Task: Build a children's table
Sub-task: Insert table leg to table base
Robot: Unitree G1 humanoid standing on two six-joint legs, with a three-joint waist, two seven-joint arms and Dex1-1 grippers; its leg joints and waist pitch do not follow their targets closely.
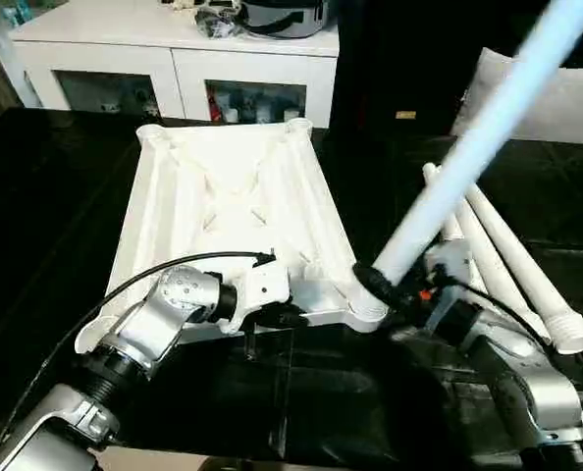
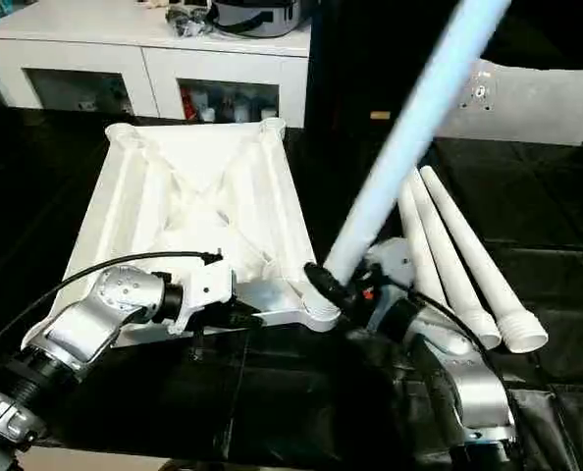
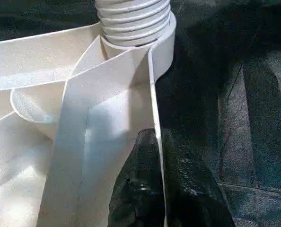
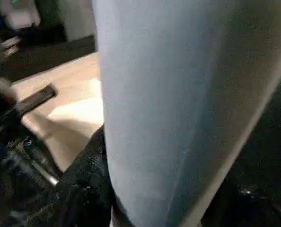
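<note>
A white plastic tabletop lies upside down on a black counter, its X-ribbed underside facing up, with a round socket at each corner. The left gripper reaches the tabletop's near edge; its black fingers pinch the thin side wall of the tabletop, nearly pressed together, just short of the near right corner socket.

The right gripper clamps its fingers around the thick end of a long white leg, whose threaded end sits in that same socket. The leg leans up and away from the tabletop, not yet upright.

Three more legs lie side by side on the counter just beyond the right edge of the tabletop. A white cabinet with glass doors stands behind the tabletop's far edge.

The parts look light, stiff and smooth, so likely slippery. The leg is probably best held low, near the threads, while the tabletop is steadied by its wall beside the socket.
</note>
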